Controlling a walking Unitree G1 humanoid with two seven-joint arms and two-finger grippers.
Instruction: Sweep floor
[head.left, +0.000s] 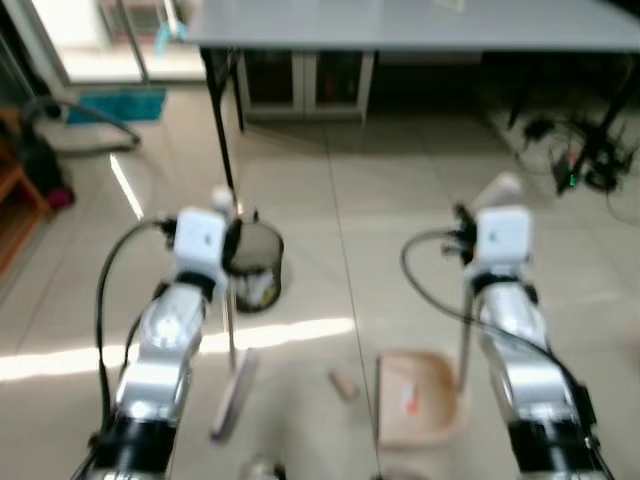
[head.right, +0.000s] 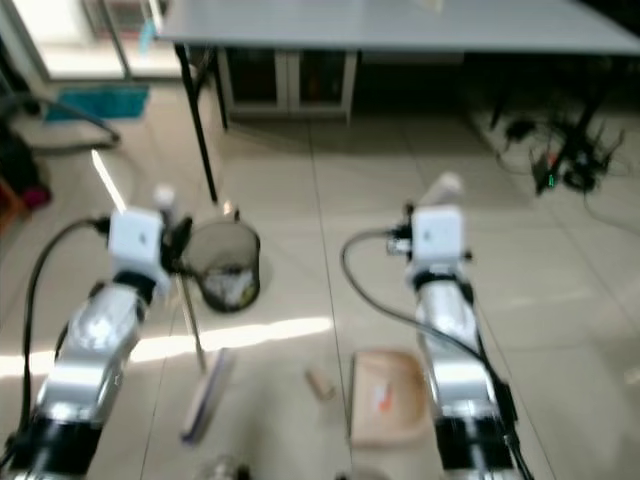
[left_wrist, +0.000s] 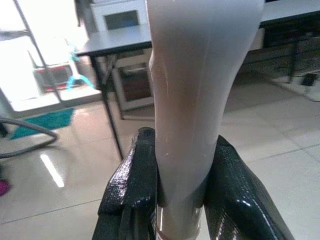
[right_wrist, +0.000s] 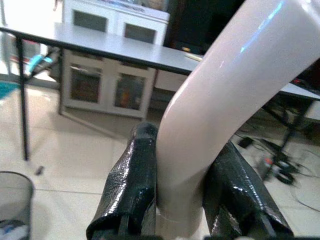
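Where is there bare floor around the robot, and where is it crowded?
Bare tiles lie between the bin and the right gripper, up to the table. It is crowded low down: broom, scrap, dustpan. Cables clutter the far right.

Both arms forward, left gripper (left_wrist: 182, 200) and right gripper (right_wrist: 182, 195) clamped.
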